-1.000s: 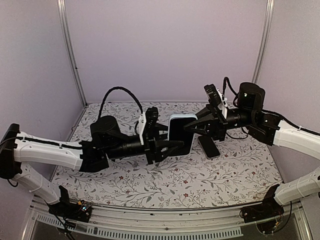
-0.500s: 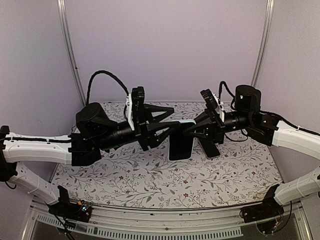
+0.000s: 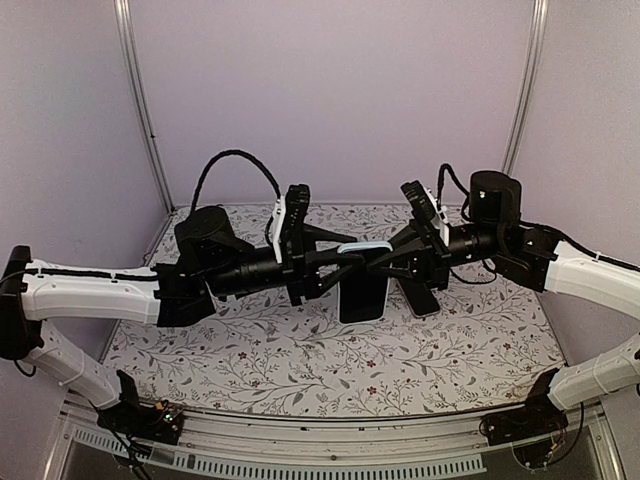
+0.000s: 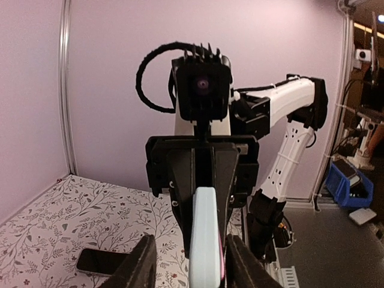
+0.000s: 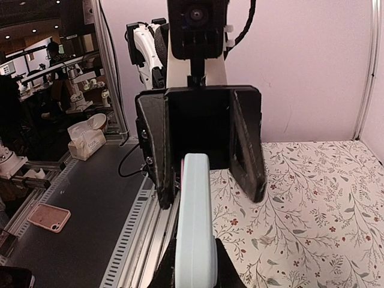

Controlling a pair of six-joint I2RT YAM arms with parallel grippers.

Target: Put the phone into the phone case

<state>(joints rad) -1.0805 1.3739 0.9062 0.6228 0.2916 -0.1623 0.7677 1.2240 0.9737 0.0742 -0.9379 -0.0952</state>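
Observation:
The light blue phone case (image 3: 363, 247) stands on edge in mid-air above the table's middle. Its dark broad face hangs below the top edge. My right gripper (image 3: 386, 262) is shut on its right end; in the right wrist view the case (image 5: 195, 216) rises between that gripper's (image 5: 193, 273) fingers. My left gripper (image 3: 348, 258) straddles the left end, open. A gap shows beside the case (image 4: 207, 240) in the left wrist view (image 4: 191, 264). A dark phone (image 3: 420, 297) lies flat on the table under the right gripper. Whether a phone sits inside the case I cannot tell.
The floral table mat (image 3: 300, 370) stretches under both arms, with lilac walls and metal posts (image 3: 140, 110) around it. A slotted rail (image 3: 320, 455) runs along the near edge. The dark phone (image 4: 102, 262) shows low left in the left wrist view.
The case has sunk a little, its dark face still toward the camera. My left gripper drew back to the left and up, then came back around the case's left end. The right gripper kept hold.

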